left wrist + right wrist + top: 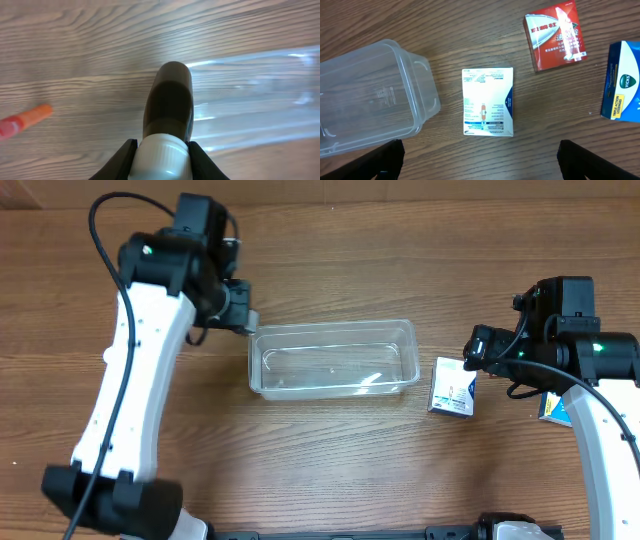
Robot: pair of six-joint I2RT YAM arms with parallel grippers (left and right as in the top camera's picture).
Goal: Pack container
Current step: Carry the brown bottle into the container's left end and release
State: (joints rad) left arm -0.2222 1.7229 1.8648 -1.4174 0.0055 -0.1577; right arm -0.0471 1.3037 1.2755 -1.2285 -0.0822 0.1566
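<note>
Gripping a dark white-capped bottle [168,100], left gripper [161,152] hovers by the left end of the clear rectangular plastic container [330,327] on the wooden table [330,460]; off its right end, right gripper [480,160] gapes wide above a white box [487,102].

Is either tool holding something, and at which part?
The left tool holds a dark bottle at its white cap. The right tool is open, holding nothing.

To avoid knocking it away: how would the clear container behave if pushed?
The container looks thin and holds nothing, so it is probably light and would slide on the smooth wooden table. Its clear walls may flex if squeezed.
</note>
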